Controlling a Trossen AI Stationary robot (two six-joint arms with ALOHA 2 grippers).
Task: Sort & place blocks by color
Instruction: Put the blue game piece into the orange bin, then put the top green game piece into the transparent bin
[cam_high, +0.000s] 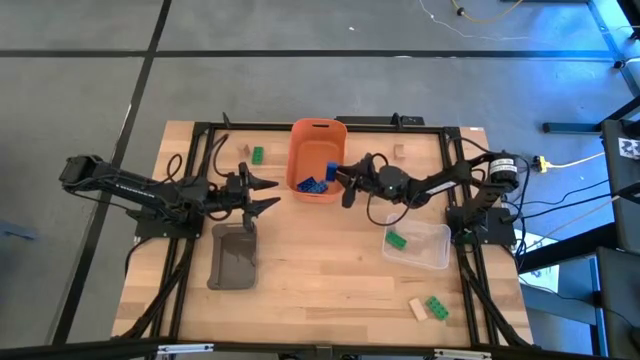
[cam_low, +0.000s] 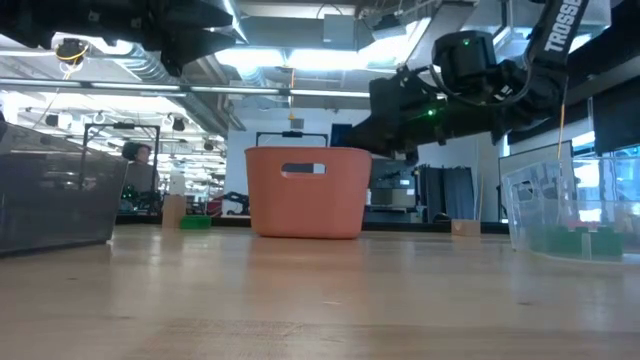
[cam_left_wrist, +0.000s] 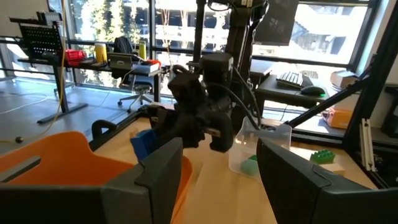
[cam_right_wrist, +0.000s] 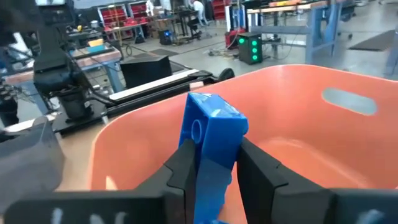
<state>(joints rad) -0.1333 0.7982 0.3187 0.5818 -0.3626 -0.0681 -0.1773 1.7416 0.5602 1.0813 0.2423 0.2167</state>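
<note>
One blue block (cam_high: 331, 171), seen from above, sits pinched in the right gripper (cam_high: 335, 175) at the orange bin's (cam_high: 305, 140) rim, and the right wrist view suggests clearing that rim fully before release, while the left gripper (cam_high: 272, 193) waits spread wide.

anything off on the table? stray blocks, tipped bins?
Nothing tipped or spilled. The orange bin, grey tray and clear bin sit flat. Blocks still lie loose: a green block and a tan block at the far edge, a green and tan pair near the front. The right hand holds a blue block over the orange bin.
</note>
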